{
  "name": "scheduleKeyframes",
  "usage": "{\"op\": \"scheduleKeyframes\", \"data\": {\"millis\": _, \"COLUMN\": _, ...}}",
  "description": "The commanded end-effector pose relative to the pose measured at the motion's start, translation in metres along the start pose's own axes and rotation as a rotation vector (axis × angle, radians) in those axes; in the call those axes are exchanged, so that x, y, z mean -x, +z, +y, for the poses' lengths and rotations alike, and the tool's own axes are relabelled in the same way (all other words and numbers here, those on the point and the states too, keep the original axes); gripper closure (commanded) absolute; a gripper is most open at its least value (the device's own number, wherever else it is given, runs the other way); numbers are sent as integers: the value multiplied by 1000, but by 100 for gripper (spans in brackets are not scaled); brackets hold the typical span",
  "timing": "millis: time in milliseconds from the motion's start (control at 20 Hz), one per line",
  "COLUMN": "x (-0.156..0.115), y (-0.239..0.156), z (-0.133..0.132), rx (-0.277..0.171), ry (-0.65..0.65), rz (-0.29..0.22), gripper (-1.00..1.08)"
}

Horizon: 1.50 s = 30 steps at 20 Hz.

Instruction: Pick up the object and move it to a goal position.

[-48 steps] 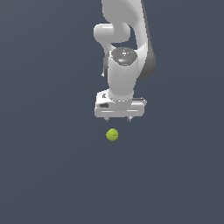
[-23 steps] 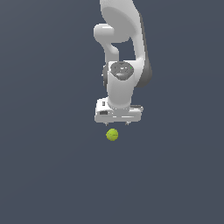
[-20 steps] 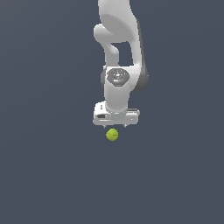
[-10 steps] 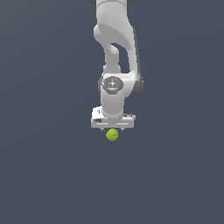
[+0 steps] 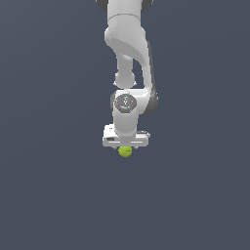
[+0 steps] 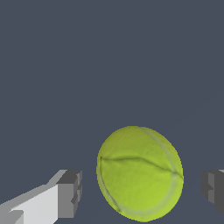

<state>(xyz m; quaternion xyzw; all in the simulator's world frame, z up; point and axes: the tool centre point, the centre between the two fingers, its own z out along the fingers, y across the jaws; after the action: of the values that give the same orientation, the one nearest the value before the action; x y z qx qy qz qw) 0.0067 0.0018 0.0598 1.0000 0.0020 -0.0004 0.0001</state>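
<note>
The white robot arm [image 5: 128,53] reaches straight down over the plain dark grey-blue tabletop [image 5: 49,195], and its white two-fingered hand [image 5: 125,148] is low over the small yellow-green tennis ball with thin curved seam lines [image 5: 125,152]. In the exterior view the broad white body of the hand sits directly above the ball, which shows just beneath its lower edge, roughly centred under it. Only the lower part of the ball is clear there; its top is overlapped by the hand's body, and the fingers themselves are too small to make out in that view.

The wrist view gives the closer look. The ball [image 6: 139,173] lies between the two dark grey finger pads [image 6: 70,194], with one pad on each side of it. A gap of bare tabletop [image 6: 109,57] shows between the ball and each pad, so neither pad touches it. The hand [image 6: 140,192] is spread wide, wider than the ball, and holds nothing. The ball sits about midway between one pad, the one at the frame's edge, and the other, whose white finger backing is also visible. The seam lines curve across the ball's face toward the camera.
</note>
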Motion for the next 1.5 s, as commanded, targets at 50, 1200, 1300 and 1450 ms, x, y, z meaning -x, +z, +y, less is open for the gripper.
{"op": "scheduleKeyframes", "data": {"millis": 50, "x": 0, "y": 14, "z": 0, "rx": 0, "ry": 0, "rz": 0, "gripper": -92}}
{"op": "scheduleKeyframes", "data": {"millis": 1200, "x": -19, "y": -14, "z": 2, "rx": 0, "ry": 0, "rz": 54, "gripper": 108}}
{"op": "scheduleKeyframes", "data": {"millis": 1300, "x": -29, "y": -33, "z": 3, "rx": 0, "ry": -1, "rz": 84, "gripper": 108}}
{"op": "scheduleKeyframes", "data": {"millis": 1450, "x": -45, "y": -69, "z": 5, "rx": 0, "ry": -2, "rz": 142, "gripper": 108}}
